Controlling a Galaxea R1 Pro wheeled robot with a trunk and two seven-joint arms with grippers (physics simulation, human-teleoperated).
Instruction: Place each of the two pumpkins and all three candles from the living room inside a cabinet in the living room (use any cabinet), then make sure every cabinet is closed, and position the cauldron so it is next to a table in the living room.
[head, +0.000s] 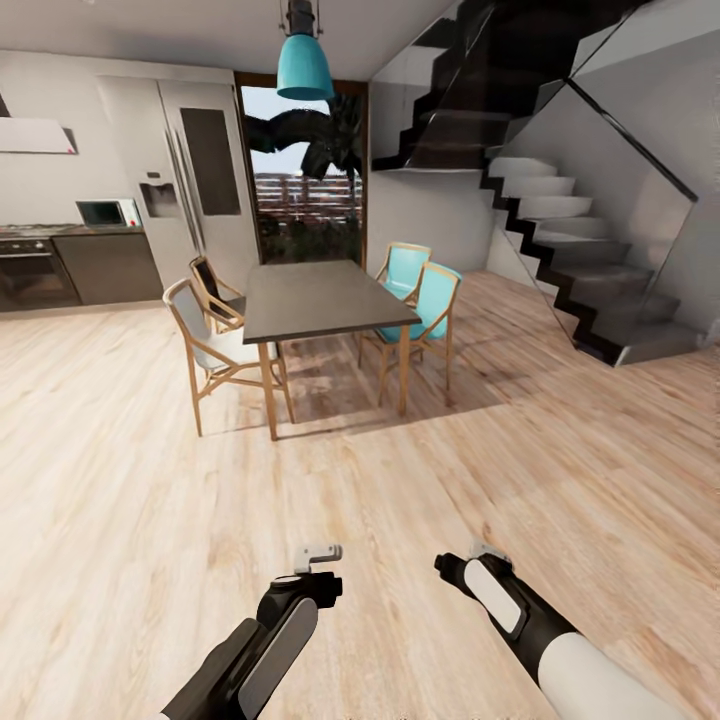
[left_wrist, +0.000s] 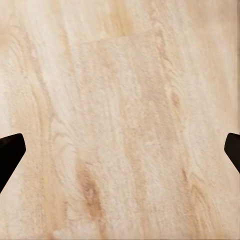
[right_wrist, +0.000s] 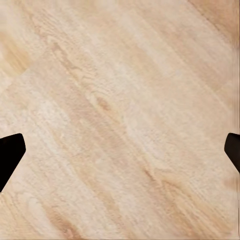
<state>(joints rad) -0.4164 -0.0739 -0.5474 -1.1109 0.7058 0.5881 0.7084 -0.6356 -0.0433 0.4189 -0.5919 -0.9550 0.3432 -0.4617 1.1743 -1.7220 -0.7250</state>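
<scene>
Transit, I judge: left gripper (left_wrist: 120, 150) and right gripper (right_wrist: 120, 150) hang wide open, empty, above light wood plank floor (head: 120, 500).

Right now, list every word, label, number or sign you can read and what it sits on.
None can be read.
The microwave on the kitchen counter and the fridge with its dispenser panel show no legible text.
The wood floor under both open grippers carries only grain.

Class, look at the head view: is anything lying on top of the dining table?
No, the dark top of the dining table is bare, with only four chairs, one white, one dark and two turquoise, standing around it.
</scene>
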